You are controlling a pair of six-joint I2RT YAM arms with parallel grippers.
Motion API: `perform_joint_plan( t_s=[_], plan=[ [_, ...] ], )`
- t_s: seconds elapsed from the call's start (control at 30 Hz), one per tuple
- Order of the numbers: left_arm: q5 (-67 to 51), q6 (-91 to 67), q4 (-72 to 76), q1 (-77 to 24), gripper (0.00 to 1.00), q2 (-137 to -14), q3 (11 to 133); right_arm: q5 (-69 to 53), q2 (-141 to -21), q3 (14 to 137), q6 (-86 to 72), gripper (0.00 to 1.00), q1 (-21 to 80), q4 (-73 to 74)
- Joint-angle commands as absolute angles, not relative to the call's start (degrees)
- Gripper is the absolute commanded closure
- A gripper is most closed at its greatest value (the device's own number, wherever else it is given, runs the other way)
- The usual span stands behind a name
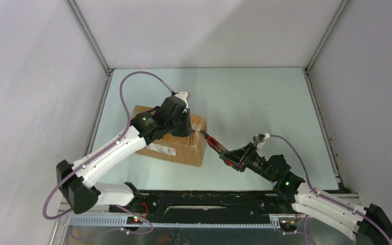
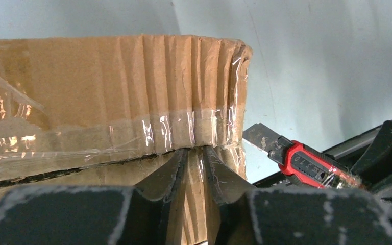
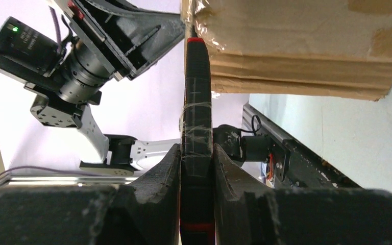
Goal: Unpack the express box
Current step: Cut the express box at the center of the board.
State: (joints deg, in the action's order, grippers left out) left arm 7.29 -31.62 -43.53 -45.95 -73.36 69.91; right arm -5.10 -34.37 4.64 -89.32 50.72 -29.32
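Low and right of centre in the top view, the right gripper point(image 3: 196, 158) has its 2 fingers pressed tight on the handle of a red-and-black utility knife point(image 2: 306, 163). The blade point(image 2: 259, 137) is out and points up-left at the right end of the express box point(image 1: 176, 148). Its tip is just beside the middle of that end's top edge, but I cannot tell whether it touches the cardboard.

The box lies left of centre in the top view, flat on the pale table point(image 1: 255, 102), with its flaps closed. It has a white label point(image 1: 161, 149) on its near side. Clear tape point(image 2: 178, 127) runs along the seam and wraps over that right end.

On top of the box, toward its right end, sits the left gripper point(image 2: 195, 155). Its 2 fingers stand slightly apart with cardboard showing in the gap. I cannot tell whether they pinch anything or merely press.

The step in hand looks like slitting the tape. To do it well, I judge the tip should enter where the tape crosses the end edge, exactly on the seam. It should go in shallow, so that only tape is cut and nothing inside. It can then be drawn along the seam in 1 steady line. The left arm should bear down firmly so the box does not slide or turn under the blade. Its fingers should stand off the seam, since the cut runs toward them.
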Motion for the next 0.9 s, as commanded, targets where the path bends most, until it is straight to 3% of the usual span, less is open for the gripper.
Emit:
perform_joint_plan(
  t_s=[0.0, 0.43, 0.6, 0.67, 0.87],
  plan=[
    [-1.82, -33.44, -48.11, -44.11, 0.77, -72.21, 65.87, -11.32, -32.41, 8.42, -87.03, 1.0, 46.59, -23.75],
    [-3.79, -31.5, -46.71, -43.47, 0.43, -72.92, 66.64, -25.92, -43.33, 12.55, -85.89, 1.0, 44.36, -32.04],
    [0.71, -29.58, -48.69, -45.91, 0.32, -75.28, 67.78, -24.66, -41.35, 14.59, -83.65, 1.0, 44.31, -25.24],
    [3.72, -29.37, -50.13, -46.66, 0.35, -76.12, 67.93, -23.7, -39.93, 15.18, -82.89, 1.0, 44.1, -22.07],
    [4.97, -27.82, -51.54, -46.73, 0.71, -74.38, 67.19, -19.55, -33.33, 16.08, -80.48, 1.0, 42.96, -11.43]
  ],
)
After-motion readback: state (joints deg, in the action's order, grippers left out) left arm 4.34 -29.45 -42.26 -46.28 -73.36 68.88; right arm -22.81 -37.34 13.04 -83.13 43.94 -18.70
